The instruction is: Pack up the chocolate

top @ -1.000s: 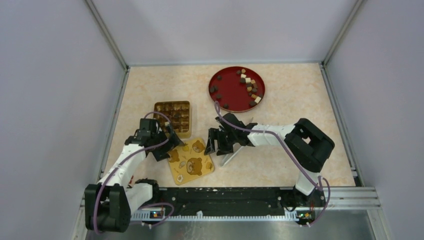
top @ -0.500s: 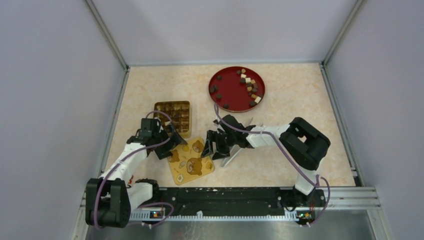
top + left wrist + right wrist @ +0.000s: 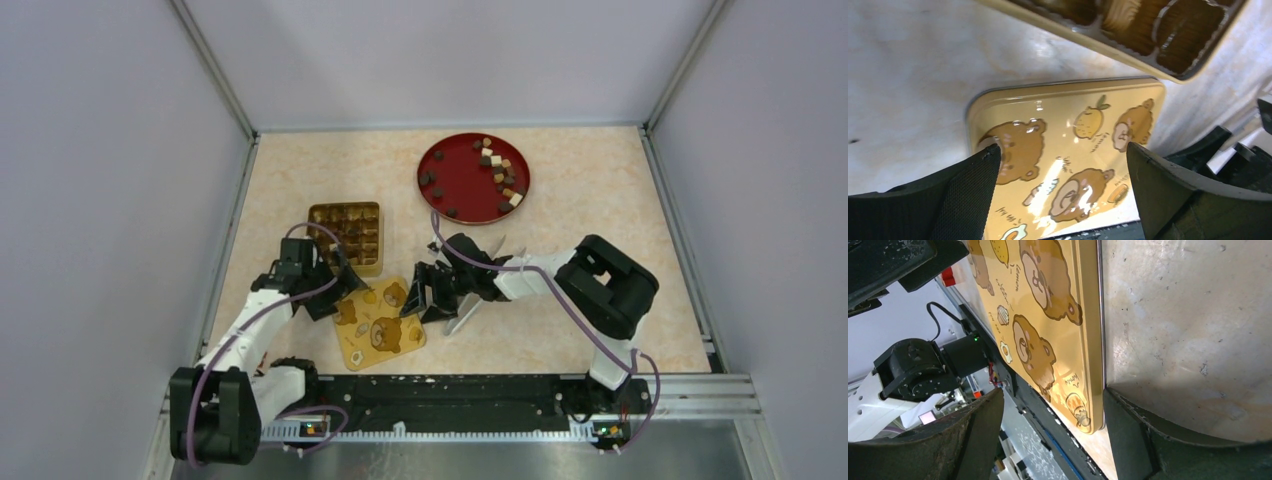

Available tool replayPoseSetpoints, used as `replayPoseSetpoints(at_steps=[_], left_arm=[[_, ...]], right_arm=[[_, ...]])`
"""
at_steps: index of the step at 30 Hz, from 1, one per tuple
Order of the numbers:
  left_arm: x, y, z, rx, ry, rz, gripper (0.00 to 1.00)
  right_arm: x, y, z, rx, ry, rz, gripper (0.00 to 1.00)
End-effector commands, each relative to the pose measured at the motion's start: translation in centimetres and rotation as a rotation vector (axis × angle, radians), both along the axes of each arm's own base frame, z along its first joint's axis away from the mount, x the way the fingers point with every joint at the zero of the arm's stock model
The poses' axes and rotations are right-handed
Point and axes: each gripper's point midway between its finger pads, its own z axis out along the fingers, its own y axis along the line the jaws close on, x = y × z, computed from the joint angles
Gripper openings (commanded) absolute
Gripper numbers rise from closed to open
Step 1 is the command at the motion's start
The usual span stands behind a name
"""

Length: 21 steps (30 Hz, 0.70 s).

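The chocolate (image 3: 497, 170) lies as several small dark, tan and cream cubes on a red plate (image 3: 455, 185) at the back. The gold compartment tin (image 3: 346, 236) is mostly empty, also in the left wrist view (image 3: 1143, 30). The yellow bear-printed lid (image 3: 380, 322) lies flat in front of the tin. My left gripper (image 3: 335, 290) is open above the lid's left part (image 3: 1068, 150), holding nothing. My right gripper (image 3: 420, 298) is open at the lid's right edge (image 3: 1048, 315); one finger (image 3: 1148, 440) touches that edge.
The black rail of the arm bases (image 3: 450, 390) runs just in front of the lid's near edge. Grey walls enclose the table on three sides. The right arm's forearm (image 3: 530, 272) lies low across the table's middle.
My right gripper has moved left up to the lid's right edge, and the lid has shifted slightly left. The left gripper has hardly moved.
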Motion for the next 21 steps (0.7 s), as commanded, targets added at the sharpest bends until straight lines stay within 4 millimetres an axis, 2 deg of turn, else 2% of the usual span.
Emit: replayPoseSetpoints(at_steps=[1,4,9,16,19,21], left_arm=[[-0.4,3.2,0.8,0.158,0.009,0.105,0.99],[-0.9,4.1,0.8,0.190,0.026,0.175,0.99],[-2.0,3.6,-1.5,0.160,0.115,0.194,0.99],[-2.2,1.0,-3.4,0.032,0.129,0.103,0.99],[-2.2,0.1,-3.2,-0.014,0.119,0.062,0.99],[-1.9,-1.1,-2.5,-0.079,0.077,0.023,0.99]], right_arm=[[0.1,-2.4,-3.5,-0.169,-0.045,-0.041,0.72],[0.8,-2.9,-3.8,-0.216,-0.085,-0.046,0.72],[2.0,-4.0,-3.8,-0.298,-0.149,-0.063,0.72],[2.7,-4.3,-4.1,-0.310,-0.159,-0.072,0.73],[2.5,-4.0,-4.5,-0.296,-0.140,-0.067,0.73],[2.6,-3.9,-4.7,-0.278,-0.126,-0.071,0.73]])
